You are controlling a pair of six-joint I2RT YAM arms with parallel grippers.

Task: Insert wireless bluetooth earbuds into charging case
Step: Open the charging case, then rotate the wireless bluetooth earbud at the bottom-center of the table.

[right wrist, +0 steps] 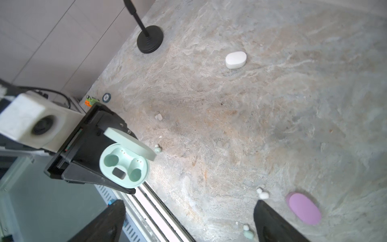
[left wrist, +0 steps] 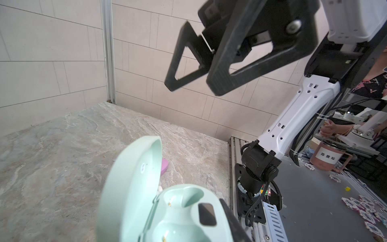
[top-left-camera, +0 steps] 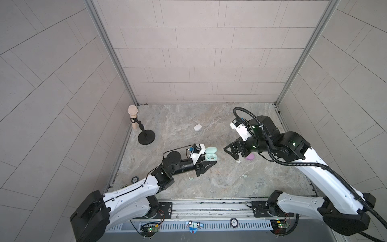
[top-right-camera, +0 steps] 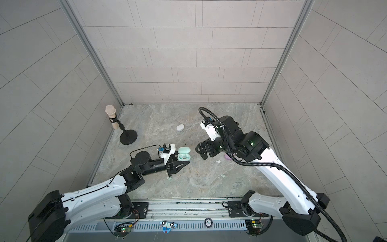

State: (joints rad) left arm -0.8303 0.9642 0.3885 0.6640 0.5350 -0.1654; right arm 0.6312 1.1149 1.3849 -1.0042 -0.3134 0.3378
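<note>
The left end effector (top-left-camera: 210, 161) is squeezed shut on the mint case (right wrist: 123, 165). It holds the case with the lid open and the holes facing up, so a bud can go in. Both holes are empty.

The right end effector (top-left-camera: 229, 151) is near the mint case. Its fingers are wide apart and hold nothing. I think it is ready to pick up a bud.

The earbuds (top-left-camera: 238, 161) lie on the desk (top-left-camera: 188, 117), not in the mint case. One mint bud (right wrist: 157, 149) is just beside it. Another mint bud (top-left-camera: 244, 176) lies farther off.
</note>
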